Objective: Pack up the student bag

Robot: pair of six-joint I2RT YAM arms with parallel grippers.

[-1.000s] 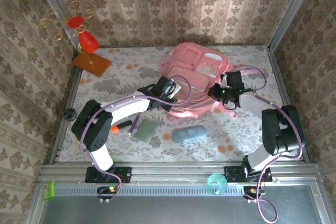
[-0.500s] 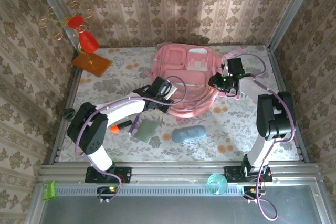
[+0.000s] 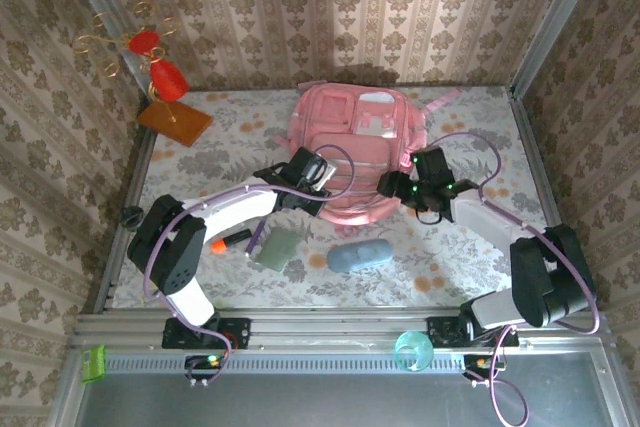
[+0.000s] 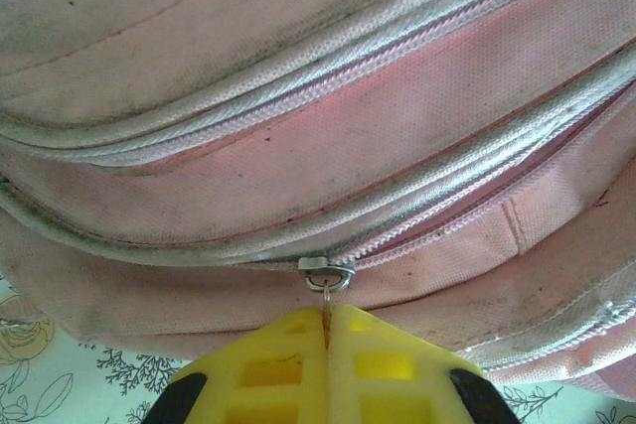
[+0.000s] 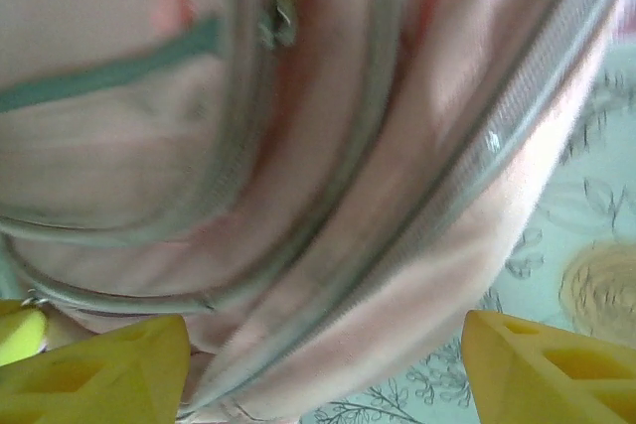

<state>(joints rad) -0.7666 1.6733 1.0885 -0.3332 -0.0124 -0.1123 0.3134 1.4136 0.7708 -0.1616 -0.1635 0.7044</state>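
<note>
The student bag [image 3: 350,147] is a large pink backpack lying flat at the back middle of the table, front pockets up. My left gripper [image 3: 323,199] is at its near edge, its yellow fingers [image 4: 268,364] shut on the metal zipper pull [image 4: 326,275] of a grey zipper. My right gripper [image 3: 390,185] is at the bag's near right edge. Its yellow fingers [image 5: 99,364] stand wide open with the bag's rounded side [image 5: 328,146] between and beyond them, and they hold nothing.
On the flowered cloth in front of the bag lie a blue case [image 3: 359,256], a grey-green pouch [image 3: 277,247] and an orange marker [image 3: 225,241]. An orange board with red ornaments [image 3: 174,119] stands at the back left. A teal cup [image 3: 412,350] sits on the front rail.
The bag has slid left with my left gripper still on the zipper pull. My right gripper opened, let go of the bag's right side and moved down to its near right edge.
</note>
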